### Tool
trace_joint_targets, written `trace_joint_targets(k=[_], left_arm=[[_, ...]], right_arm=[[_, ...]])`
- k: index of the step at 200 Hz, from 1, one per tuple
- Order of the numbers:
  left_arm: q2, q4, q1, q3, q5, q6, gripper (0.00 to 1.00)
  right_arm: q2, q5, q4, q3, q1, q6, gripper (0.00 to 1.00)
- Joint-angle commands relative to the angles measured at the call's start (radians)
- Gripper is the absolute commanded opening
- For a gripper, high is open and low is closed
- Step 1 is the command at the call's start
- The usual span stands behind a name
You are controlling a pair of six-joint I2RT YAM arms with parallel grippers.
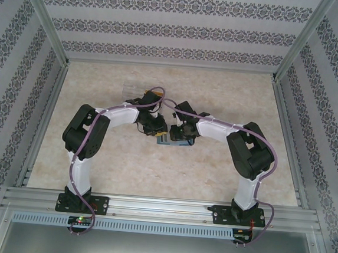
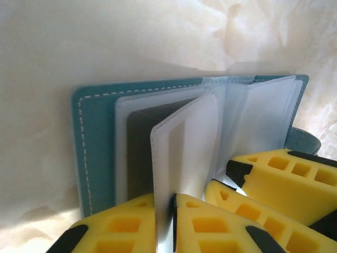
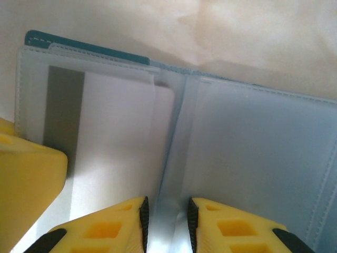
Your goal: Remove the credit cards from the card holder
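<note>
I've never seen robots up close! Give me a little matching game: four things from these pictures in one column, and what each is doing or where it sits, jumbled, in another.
Things:
1. left gripper
2. right gripper
3. card holder
4. dark grey card

States:
A. lying open on the table
B. tucked inside a plastic pocket
C. pinching one upright clear sleeve
D. fingers either side of the middle fold

Pairs: 1-C, 2-D, 3-A, 4-B
</note>
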Motion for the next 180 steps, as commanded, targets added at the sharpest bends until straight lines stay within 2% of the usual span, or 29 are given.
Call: trace_joint_targets(k=[1, 21, 39, 67, 86, 115, 135, 180], left_arm=[[-0.015, -0.100, -0.007, 0.030, -0.065, 0.067, 0.09], [-0.037, -0.170, -0.002, 0.032, -0.118, 0.120, 0.03], [-0.063, -0.216, 0.007, 0.033, -0.148, 0.154, 0.02], [-0.079, -0.201, 0.009, 0.034, -0.107, 0.161, 0.04], [-0.076, -0.145, 0.001, 0.034, -0.030, 0.139, 0.13], [-0.066, -0.080, -0.023, 0.049, 0.043, 0.100, 0.36], [-0.054, -0.022, -0.043, 0.059, 0.088, 0.063, 0.49], [-0.003, 0.047, -0.078, 0.099, 0.119, -0.012, 0.59]], right_arm=[[-0.042, -0.007, 0.029, -0.057, 0.025, -0.026, 0.33], [-0.112, -0.007, 0.088, -0.104, 0.026, -0.025, 0.35], [-0.184, -0.024, 0.167, -0.163, 0.026, -0.020, 0.36], [-0.289, -0.032, 0.277, -0.243, 0.025, -0.005, 0.39], [-0.336, 0.007, 0.316, -0.286, 0.014, 0.013, 0.40], [-0.406, 0.074, 0.357, -0.351, -0.023, 0.053, 0.42], [-0.453, 0.109, 0.380, -0.391, -0.049, 0.075, 0.42], [-0.496, 0.121, 0.412, -0.434, -0.077, 0.096, 0.42]])
